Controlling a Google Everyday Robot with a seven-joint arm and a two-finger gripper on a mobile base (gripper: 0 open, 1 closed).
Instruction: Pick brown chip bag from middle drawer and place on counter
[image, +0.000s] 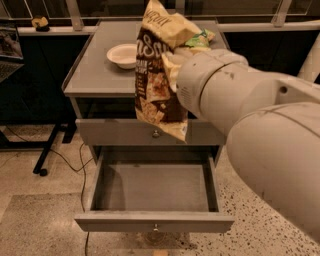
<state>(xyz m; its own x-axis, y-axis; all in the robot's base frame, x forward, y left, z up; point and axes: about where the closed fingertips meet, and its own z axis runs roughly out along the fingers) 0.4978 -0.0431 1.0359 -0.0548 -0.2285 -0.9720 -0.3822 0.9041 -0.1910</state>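
Note:
The brown chip bag (157, 75) hangs upright in the air in front of the cabinet, its top over the counter's front edge. My gripper (171, 64) is shut on the bag's right side, mostly hidden behind the bag and my white arm. The middle drawer (152, 187) is pulled out and holds nothing visible. The counter (95, 72) is the grey cabinet top behind the bag.
A white bowl (123, 55) stands on the counter at the left. A green snack bag (200, 40) lies on the counter, partly hidden behind my arm. The shut upper drawer front (115, 132) has a round knob. Cables and a black stand sit at the left on the floor.

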